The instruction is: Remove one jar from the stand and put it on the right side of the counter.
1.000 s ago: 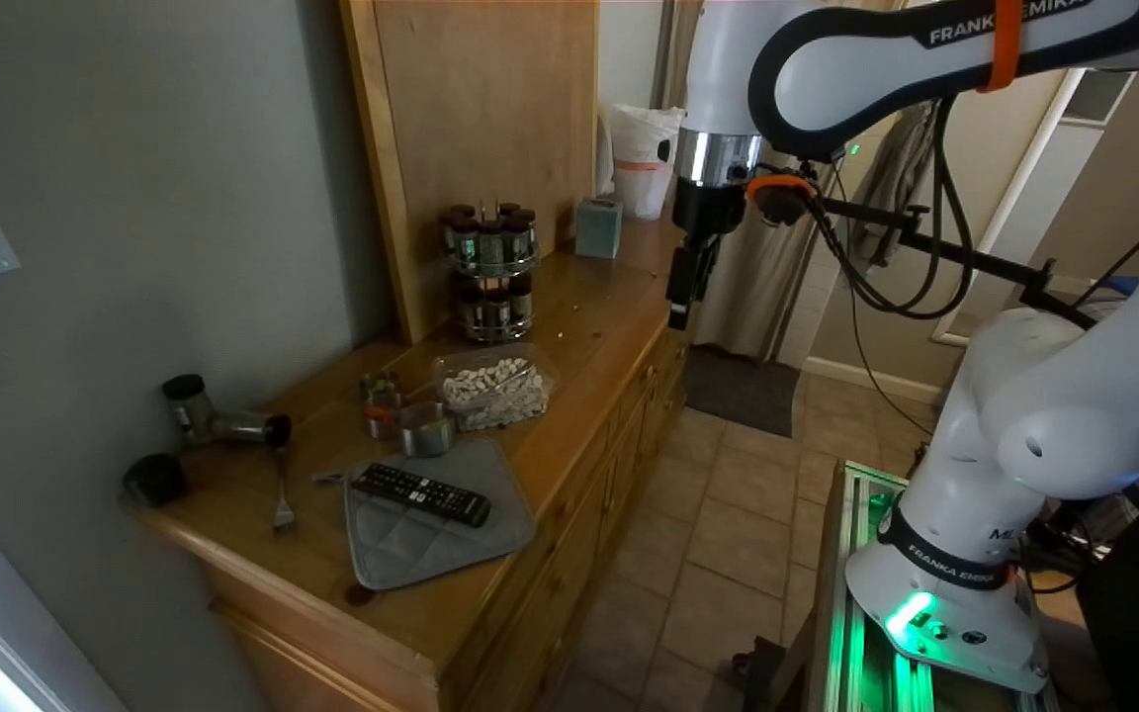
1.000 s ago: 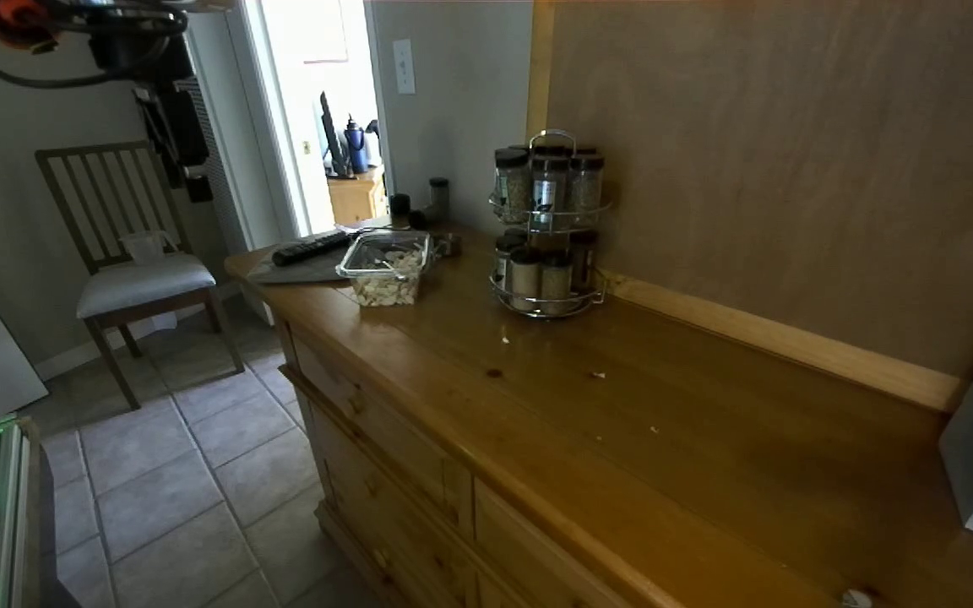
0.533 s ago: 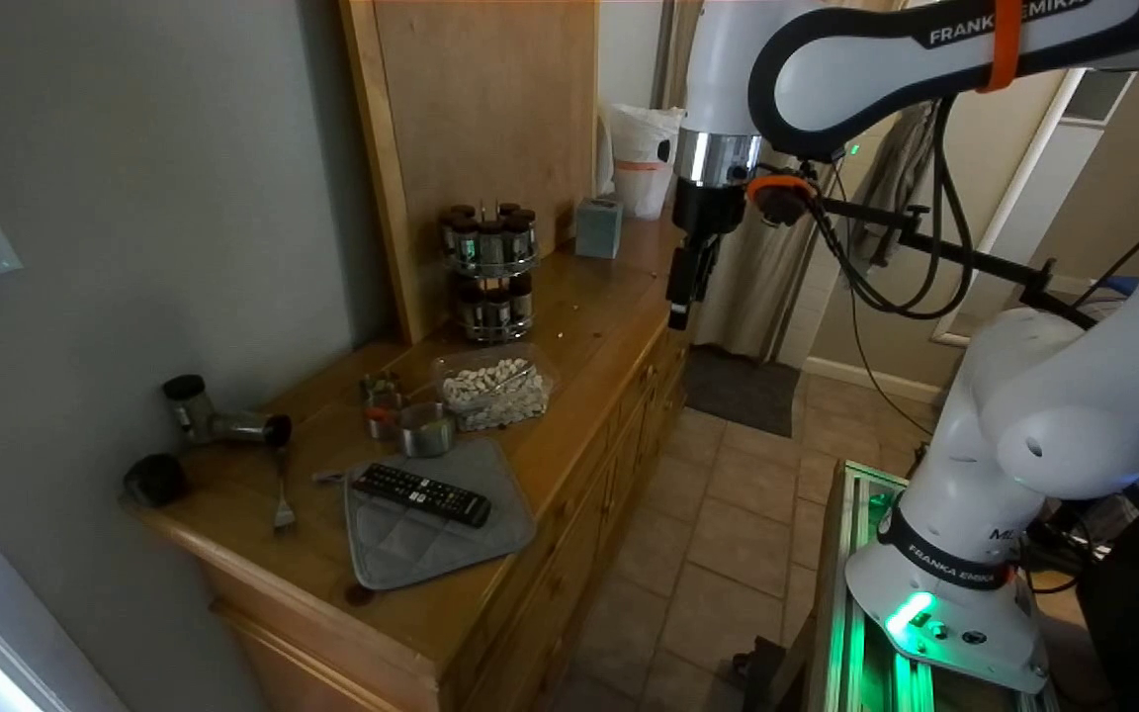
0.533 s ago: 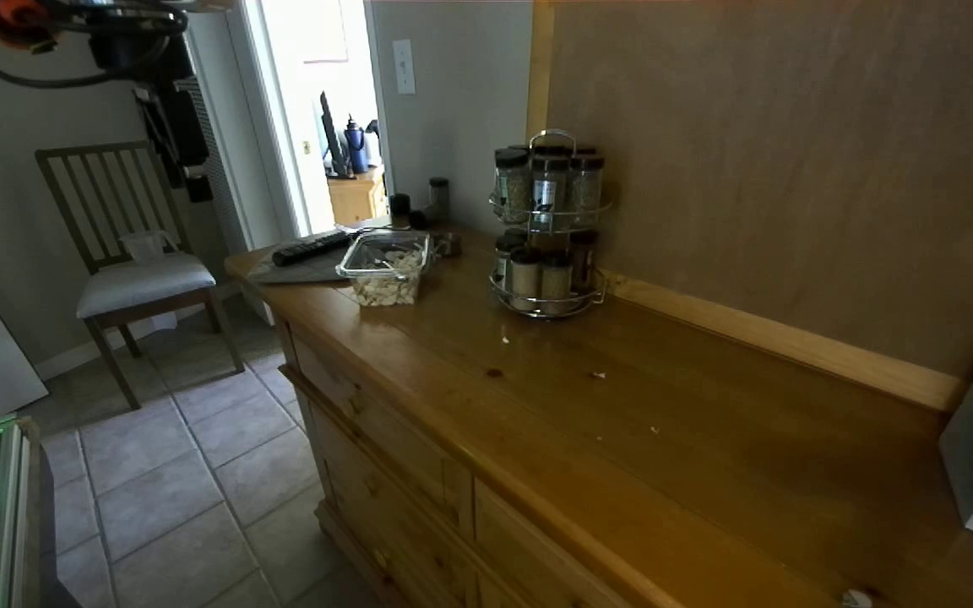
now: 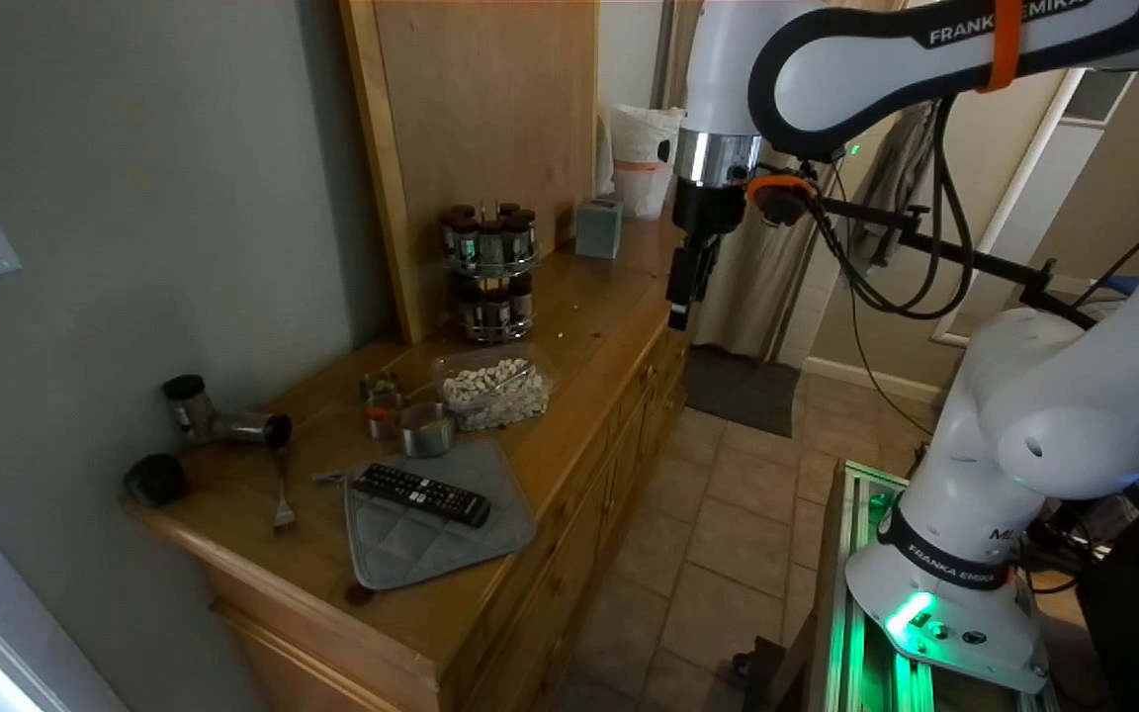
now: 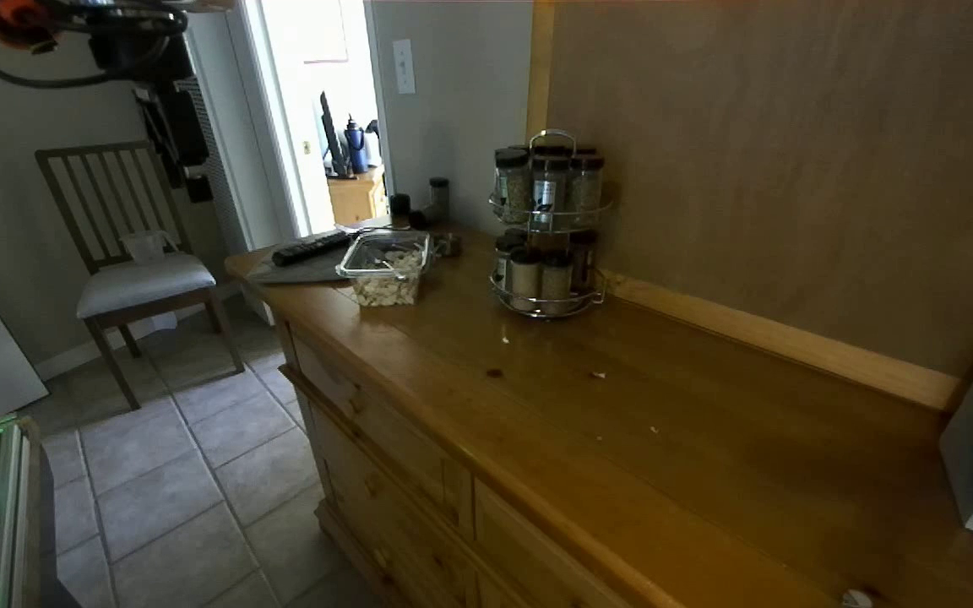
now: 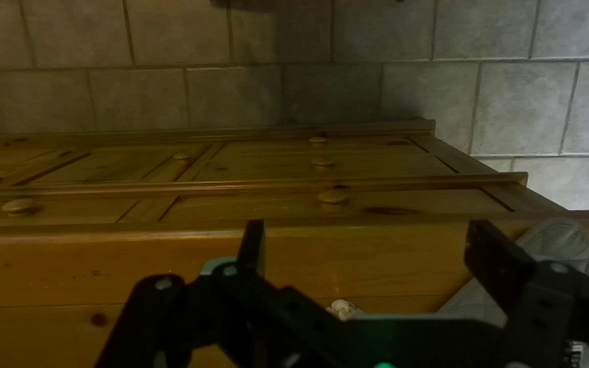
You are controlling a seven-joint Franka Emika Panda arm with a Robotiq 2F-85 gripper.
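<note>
Jaws wide apart, gripper (image 7: pixel 365 243) in mid-air at end of arm (image 5: pixel 856 74) marked "FRANK" + "EMIKA".
Orange strap (image 5: pixel 1005 44) sits btwn the two words; base band (image 5: pixel 947 563) reads "FRANKA EMIKA", "ML" just above. Stand (image 6: pixel 547 315) well apart from gripper, on counter (image 6: pixel 706 473) by wood panel (image 6: pixel 790 169), jars (image 6: pixel 549 190) on both tiers, labels too sm. to read. Remote (image 5: pixel 421 493) on gray mat (image 5: pixel 431 559), btn. text illegible too.
</note>
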